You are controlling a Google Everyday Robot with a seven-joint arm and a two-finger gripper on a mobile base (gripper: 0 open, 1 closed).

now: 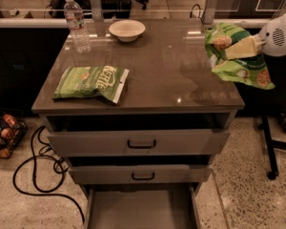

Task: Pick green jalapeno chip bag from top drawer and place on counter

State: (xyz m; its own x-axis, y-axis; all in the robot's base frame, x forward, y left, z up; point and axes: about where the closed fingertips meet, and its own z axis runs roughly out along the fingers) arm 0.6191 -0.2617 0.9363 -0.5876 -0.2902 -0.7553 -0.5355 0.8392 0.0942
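Observation:
My gripper (232, 50), on a white arm coming in from the right, is opening to release a green chip bag (243, 71). The bag is in the air over the right edge of the glossy grey-brown counter (171, 66). The bag hangs crumpled below the yellowish fingers (243, 46). The top drawer (141, 143), a wide grey front with a black handle, stands slightly pulled out under the counter; its inside is dark and hidden.
A second green chip bag (91, 82) lies flat on the counter's left front. A water bottle (76, 24) and a white bowl (127, 30) stand at the back. The middle drawer (142, 175) is nearly shut; the bottom drawer (140, 209) is pulled out. A black cable (35, 171) lies on the floor at left.

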